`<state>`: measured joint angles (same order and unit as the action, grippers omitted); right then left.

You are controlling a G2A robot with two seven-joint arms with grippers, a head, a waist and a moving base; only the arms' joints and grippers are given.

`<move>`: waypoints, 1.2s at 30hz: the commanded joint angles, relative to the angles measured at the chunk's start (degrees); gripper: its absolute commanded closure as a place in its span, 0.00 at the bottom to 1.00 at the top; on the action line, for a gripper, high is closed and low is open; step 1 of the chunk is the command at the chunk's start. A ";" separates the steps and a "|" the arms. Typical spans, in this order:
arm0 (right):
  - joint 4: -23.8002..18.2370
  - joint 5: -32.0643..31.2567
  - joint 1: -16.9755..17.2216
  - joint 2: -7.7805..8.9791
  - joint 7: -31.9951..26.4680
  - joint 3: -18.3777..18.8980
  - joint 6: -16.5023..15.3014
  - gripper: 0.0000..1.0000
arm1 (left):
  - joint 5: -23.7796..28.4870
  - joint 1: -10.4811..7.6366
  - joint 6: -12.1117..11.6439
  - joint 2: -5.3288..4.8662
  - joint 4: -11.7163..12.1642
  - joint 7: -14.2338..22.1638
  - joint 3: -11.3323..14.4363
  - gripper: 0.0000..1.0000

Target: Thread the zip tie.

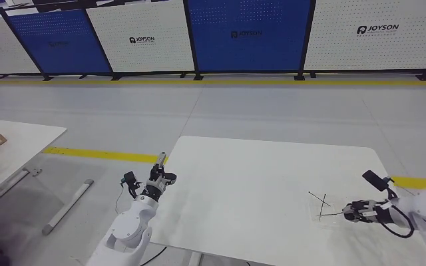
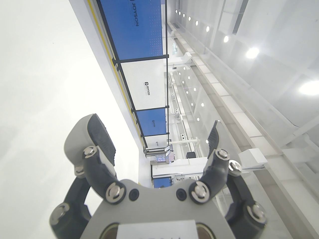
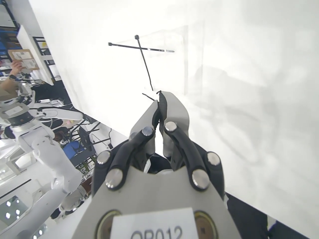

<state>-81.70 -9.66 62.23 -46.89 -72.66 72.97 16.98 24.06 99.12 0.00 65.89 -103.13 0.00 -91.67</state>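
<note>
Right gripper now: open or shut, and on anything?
Shut: the right gripper has its fingertips pressed together. Cannot tell whether it pinches the zip tie tail at its tip.

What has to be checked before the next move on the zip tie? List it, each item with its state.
1. Ties on the table: ok. One zip tie lies crossed with a second zip tie.
2. Right gripper grip: ok. It is shut on a thin black strand at its fingertips.
3. Strand is the first tie's tail: cannot tell; their ends look apart.
4. Tie head free: ok, nothing is threaded through it.
5. Left gripper ready: ok, open and empty.
6. Left gripper near the ties: not ok; it is at the table's opposite edge.
</note>
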 commanded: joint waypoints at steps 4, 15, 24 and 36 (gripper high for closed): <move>-3.99 5.74 6.56 1.00 3.75 7.38 -3.95 1.00 | 0.00 0.00 0.00 0.00 0.00 0.00 0.00 0.00; -4.25 6.62 7.59 1.18 3.66 8.56 -4.35 1.00 | 0.00 0.00 0.00 0.00 0.00 0.00 0.00 0.00; -9.34 8.00 9.47 1.03 8.50 9.25 -8.74 1.00 | 0.00 0.00 0.00 0.00 0.00 0.00 0.00 0.00; -14.14 7.68 4.35 -0.91 12.32 -0.82 -9.37 1.00 | 0.00 0.00 0.00 0.00 0.00 0.00 0.00 0.00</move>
<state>-95.98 -2.07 66.73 -47.78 -60.17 72.23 7.47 24.06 99.12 0.00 65.89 -103.13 0.00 -91.67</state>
